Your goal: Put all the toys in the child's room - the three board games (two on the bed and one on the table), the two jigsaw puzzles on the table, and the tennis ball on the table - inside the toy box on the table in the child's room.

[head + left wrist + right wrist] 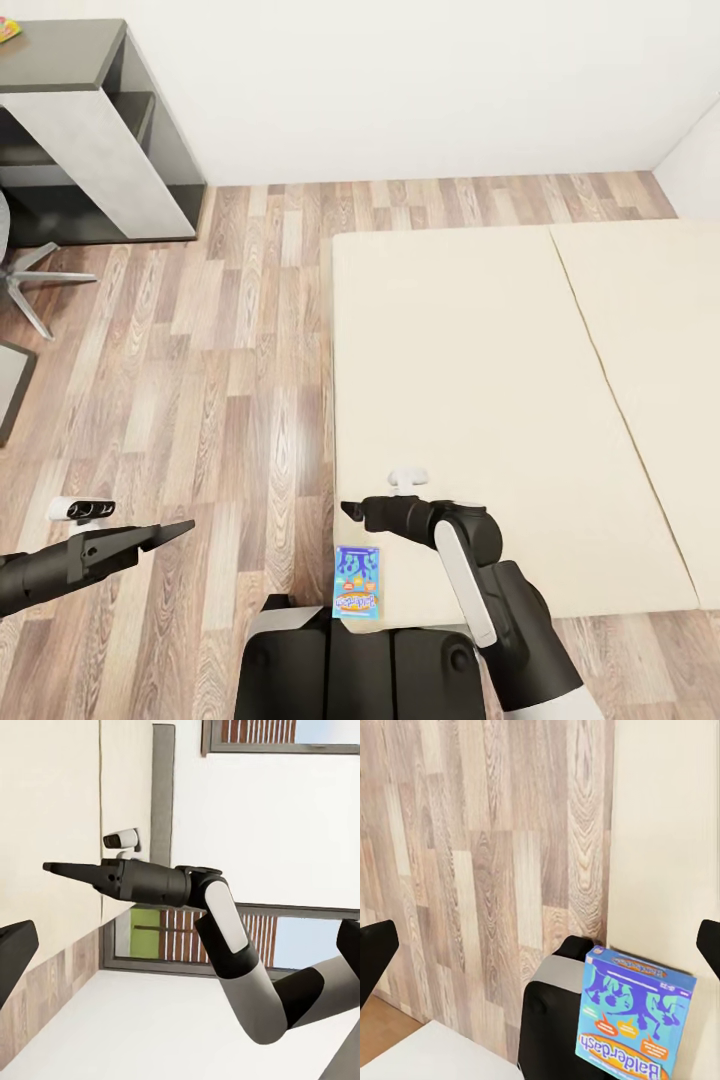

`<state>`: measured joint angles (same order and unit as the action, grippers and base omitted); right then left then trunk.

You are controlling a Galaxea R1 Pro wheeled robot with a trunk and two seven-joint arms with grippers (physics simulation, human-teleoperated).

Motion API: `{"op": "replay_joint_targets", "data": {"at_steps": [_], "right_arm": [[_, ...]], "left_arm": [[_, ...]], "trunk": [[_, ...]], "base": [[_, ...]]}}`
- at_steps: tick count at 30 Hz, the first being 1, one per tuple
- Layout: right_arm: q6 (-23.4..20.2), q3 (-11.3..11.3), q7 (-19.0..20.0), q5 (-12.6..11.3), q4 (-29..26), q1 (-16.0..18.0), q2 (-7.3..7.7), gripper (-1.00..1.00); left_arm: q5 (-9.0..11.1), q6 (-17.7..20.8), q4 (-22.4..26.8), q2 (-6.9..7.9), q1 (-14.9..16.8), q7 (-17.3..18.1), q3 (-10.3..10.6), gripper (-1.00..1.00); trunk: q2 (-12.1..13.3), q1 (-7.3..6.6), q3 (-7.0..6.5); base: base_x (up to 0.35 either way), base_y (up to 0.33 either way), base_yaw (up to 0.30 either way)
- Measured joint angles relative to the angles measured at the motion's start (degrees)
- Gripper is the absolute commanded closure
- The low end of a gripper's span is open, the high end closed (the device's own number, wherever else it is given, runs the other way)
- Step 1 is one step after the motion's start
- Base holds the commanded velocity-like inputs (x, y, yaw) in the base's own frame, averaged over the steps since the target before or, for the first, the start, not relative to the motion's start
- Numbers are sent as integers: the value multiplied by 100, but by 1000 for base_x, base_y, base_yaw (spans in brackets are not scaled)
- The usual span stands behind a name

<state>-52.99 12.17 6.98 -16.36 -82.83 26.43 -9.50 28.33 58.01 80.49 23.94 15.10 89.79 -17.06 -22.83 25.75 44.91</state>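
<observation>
A: Where's the blue game (357, 582)?

B: Lying flat on the bed (470, 400), at its near corner by the floor (200, 400), just in front of the robot's base (350, 670).

A: And the right tool (352, 511)?

B: It hangs above that bed edge, just beyond the game. Its fingers stand apart, holding nothing.

A: The left tool (175, 530)?

B: Over the floor, well left of the bed. Empty; its fingers look spread too.

A: The counter (70, 60)?

B: Far left corner, a sliver of something colourful (8, 30) on it.
</observation>
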Motion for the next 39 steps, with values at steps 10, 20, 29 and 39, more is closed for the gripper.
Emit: {"op": "replay_joint_targets", "data": {"at_steps": [10,20,29,39], "right_arm": [[15,-96,-26,6,2,0,-23,-100],[49,-667,-44,13,48,0,-1,-100],[52,-699,-48,8,15,0,0,-100],[52,-684,-48,9,9,0,-12,-100]], "left_arm": [[-8,-9,0,-6,0,0,0,-100],[-17,-10,0,-7,0,0,0,-100],[-25,-17,0,-14,0,0,0,-100],[-22,-18,0,-20,-1,0,5,-100]], "trunk": [[0,0,-1],[0,0,-1],[0,0,-24],[0,0,-111]], "base": [[0,0,0],[0,0,0],[0,0,1],[0,0,52]]}}
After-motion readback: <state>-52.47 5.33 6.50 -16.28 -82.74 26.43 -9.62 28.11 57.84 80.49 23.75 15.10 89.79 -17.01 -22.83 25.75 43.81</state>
